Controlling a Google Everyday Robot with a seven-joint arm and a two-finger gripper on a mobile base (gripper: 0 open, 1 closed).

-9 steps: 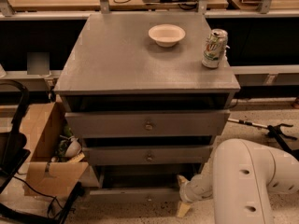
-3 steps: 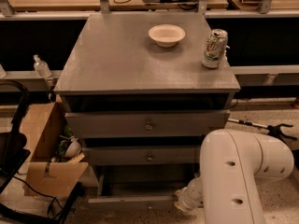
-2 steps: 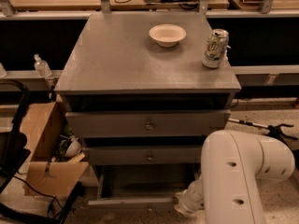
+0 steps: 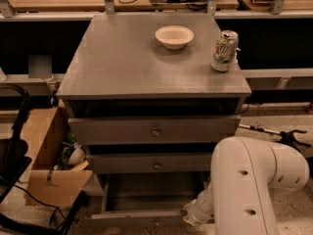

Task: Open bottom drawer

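On the left a cardboard box (image 4: 46,151) sits beside the cabinet, so I should pull straight out, slow, not sideways. The bottom drawer (image 4: 142,216) is low in the middle, already out a bit. My gripper (image 4: 190,214) is at its right end, under my white arm (image 4: 254,185), and I cannot tell if it holds anything.
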